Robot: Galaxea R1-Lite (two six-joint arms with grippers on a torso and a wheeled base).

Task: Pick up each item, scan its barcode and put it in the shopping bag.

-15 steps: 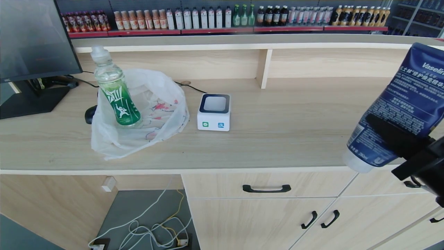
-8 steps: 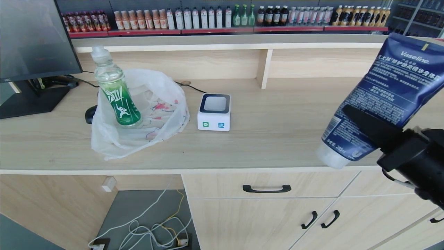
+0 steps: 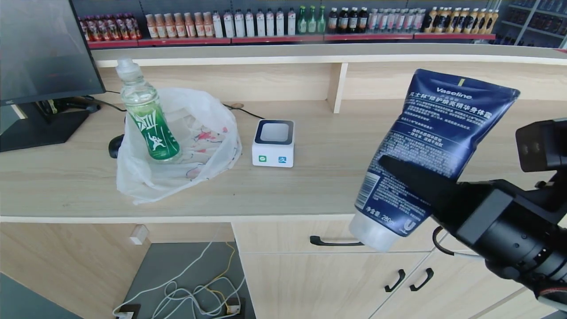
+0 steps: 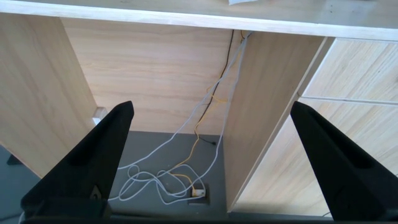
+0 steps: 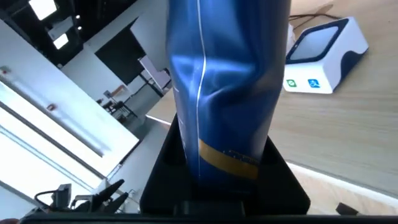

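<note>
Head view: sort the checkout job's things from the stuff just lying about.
Job: blue tube in the right gripper, scanner, shopping bag, green bottle in it.
Lying about: monitor, mouse, shelf drinks, floor cables.

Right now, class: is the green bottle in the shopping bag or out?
In. The green bottle stands upright, cap up, with the shopping bag spread open around its base.
</note>
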